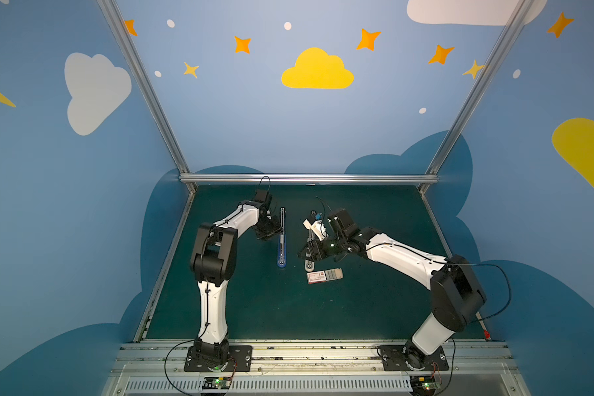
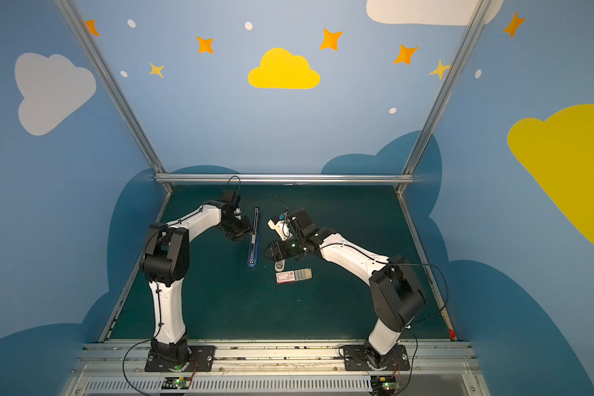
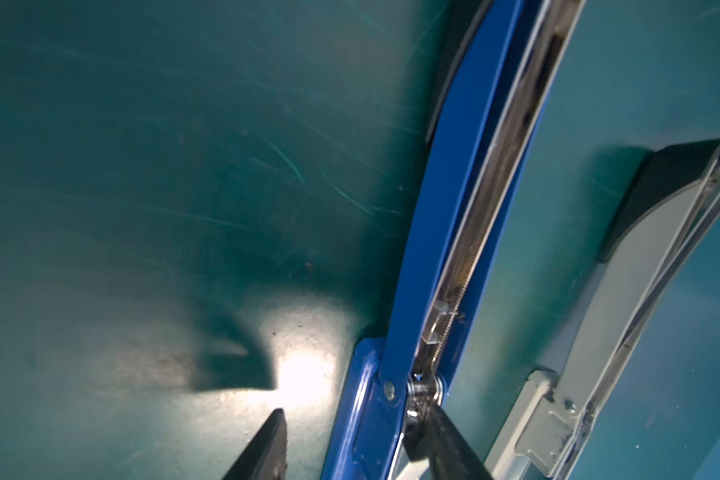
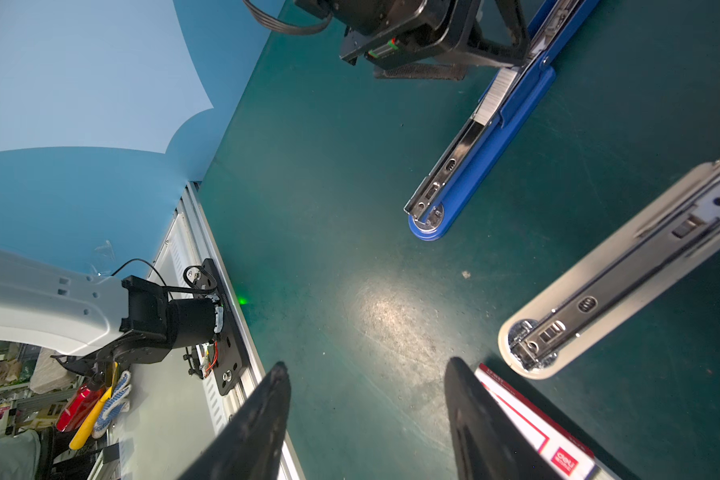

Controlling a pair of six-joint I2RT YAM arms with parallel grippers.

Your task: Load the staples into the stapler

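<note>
Straddles the hinge (image 3: 389,388) of the open blue stapler (image 1: 281,252) with half-spread left claw (image 3: 356,417), likely steadying it; hovers wide, empty right claw (image 4: 366,365) nearby.

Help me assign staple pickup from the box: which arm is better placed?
Right, probably: the right gripper hovers open beside the staple box; the left gripper straddles the blue stapler at its hinge.

Three things lying on the table (image 1: 254,308).
The left stapler (image 1: 281,240) lies beside the right stapler (image 1: 309,265), apart; the staple box (image 1: 318,277) sits just before the right stapler's near end, staples (image 1: 333,274) in its tray.
</note>
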